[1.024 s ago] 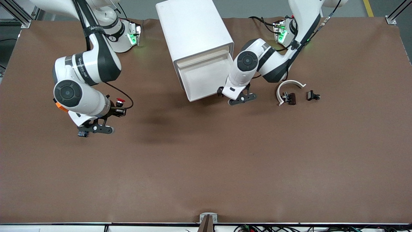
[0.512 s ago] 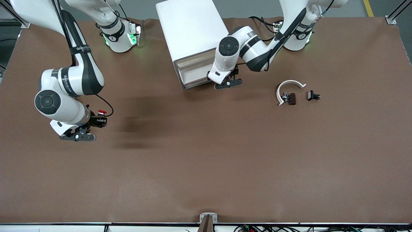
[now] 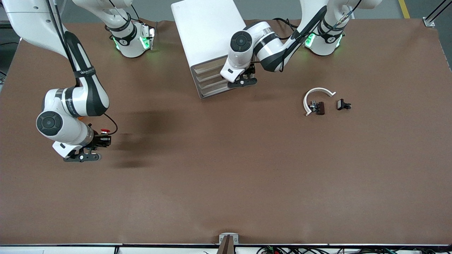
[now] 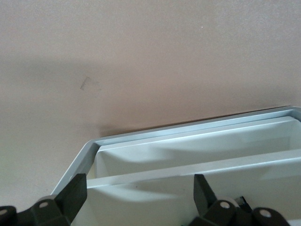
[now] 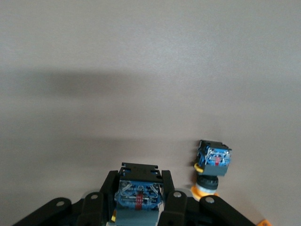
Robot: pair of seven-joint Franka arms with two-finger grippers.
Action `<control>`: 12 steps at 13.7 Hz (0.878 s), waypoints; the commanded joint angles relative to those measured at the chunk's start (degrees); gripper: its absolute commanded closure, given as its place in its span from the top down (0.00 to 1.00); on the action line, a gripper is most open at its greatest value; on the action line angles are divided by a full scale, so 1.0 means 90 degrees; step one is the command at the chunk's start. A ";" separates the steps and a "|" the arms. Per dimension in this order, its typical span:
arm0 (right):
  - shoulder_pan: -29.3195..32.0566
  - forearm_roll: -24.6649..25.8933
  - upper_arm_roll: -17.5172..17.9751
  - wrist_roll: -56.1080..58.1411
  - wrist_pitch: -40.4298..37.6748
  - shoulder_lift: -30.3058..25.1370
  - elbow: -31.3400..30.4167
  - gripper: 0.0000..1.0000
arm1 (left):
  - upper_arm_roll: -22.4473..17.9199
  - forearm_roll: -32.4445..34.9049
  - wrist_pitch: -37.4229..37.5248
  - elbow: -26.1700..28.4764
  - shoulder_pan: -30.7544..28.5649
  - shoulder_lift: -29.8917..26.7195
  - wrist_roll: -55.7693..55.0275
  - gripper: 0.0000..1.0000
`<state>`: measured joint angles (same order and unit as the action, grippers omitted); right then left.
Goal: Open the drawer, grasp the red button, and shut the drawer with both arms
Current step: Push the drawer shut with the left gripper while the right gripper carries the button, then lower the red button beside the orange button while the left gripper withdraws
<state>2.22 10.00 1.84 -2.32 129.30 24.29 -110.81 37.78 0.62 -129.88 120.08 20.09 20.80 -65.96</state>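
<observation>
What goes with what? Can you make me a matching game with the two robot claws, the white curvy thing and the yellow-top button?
Things:
1. left gripper
2. right gripper
3. white curved piece
4. yellow-capped button

Places or states:
A. lies on the table close to the right gripper
B. open, at the front of the cabinet
C. lies on the table toward the left arm's end
D. shut on the red-capped button

Pairs: 1-B, 2-D, 3-C, 4-A
</observation>
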 commanded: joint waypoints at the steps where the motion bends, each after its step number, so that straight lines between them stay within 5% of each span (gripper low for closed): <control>1: 0.0221 0.0139 0.0138 0.0062 0.0349 0.0307 0.0066 0.07 | 0.0080 -0.0088 0.0065 -0.0003 0.0005 0.0003 -0.0093 1.00; 7: 0.0427 0.0129 0.0138 0.0053 0.0682 0.0767 0.0164 0.08 | 0.0031 0.0067 0.0250 -0.0480 -0.1302 -0.0065 0.0004 1.00; 12: 0.0476 0.0129 0.0138 0.0053 0.0760 0.0894 0.0164 0.12 | 0.0041 0.0770 0.1606 -0.1778 -0.2659 -0.0094 0.0315 1.00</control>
<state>5.09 10.01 1.85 -1.95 136.10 31.28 -110.37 37.42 5.44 -120.17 108.32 -0.14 20.50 -64.40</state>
